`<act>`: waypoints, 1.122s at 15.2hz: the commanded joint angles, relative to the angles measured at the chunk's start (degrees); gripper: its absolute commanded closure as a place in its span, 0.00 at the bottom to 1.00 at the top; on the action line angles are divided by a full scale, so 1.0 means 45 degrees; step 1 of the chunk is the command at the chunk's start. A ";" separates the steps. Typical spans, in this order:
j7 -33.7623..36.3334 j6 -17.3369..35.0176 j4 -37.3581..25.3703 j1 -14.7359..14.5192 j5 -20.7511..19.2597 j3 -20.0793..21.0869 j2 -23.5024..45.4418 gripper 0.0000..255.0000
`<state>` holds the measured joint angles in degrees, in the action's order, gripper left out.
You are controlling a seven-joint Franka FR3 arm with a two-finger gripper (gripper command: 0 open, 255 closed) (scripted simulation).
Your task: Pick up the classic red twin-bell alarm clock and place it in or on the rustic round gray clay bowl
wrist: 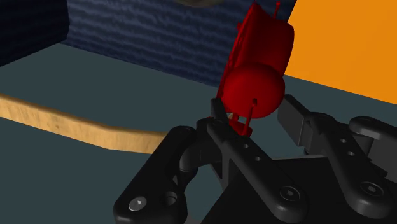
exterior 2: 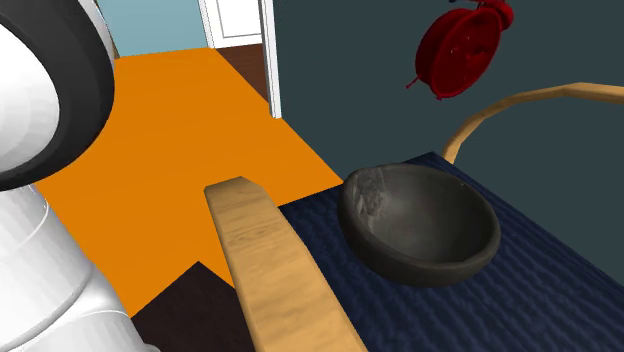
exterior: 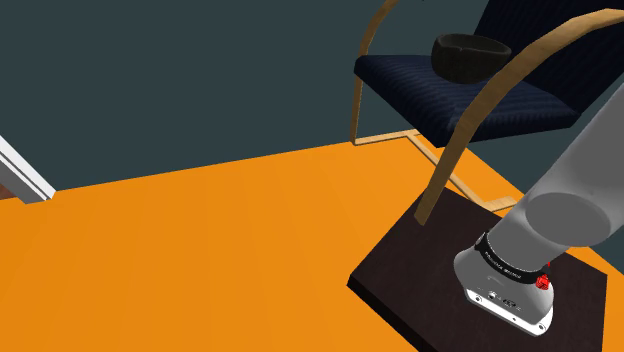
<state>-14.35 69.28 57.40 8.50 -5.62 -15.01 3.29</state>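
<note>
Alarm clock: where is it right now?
In the second exterior view the red alarm clock is aloft at upper right, above and right of the dark bowl on the blue chair seat. The wrist view shows it clasped in the tool.

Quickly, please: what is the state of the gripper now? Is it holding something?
Gripper: closed on the red alarm clock, holding it up in the air.

A living room at home is suggested: a navy armchair [exterior: 470,88] with bent wooden arms [exterior 2: 268,262] is set on an orange floor [exterior: 200,250], and a white door frame [exterior 2: 271,60] is seen beside a dark wall [exterior: 180,70].
</note>
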 commanded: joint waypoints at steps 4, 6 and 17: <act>-0.0371 -0.0205 0.1701 0.0033 -0.0557 -0.0043 -0.2027 1.00; -0.0590 -0.0401 0.2154 0.0101 -0.0755 -0.0086 -0.2725 1.00; -0.1058 -0.0177 0.4957 0.0377 -0.1480 -0.0111 -0.5468 1.00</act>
<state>-19.42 67.50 77.70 10.17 -12.10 -15.69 -20.27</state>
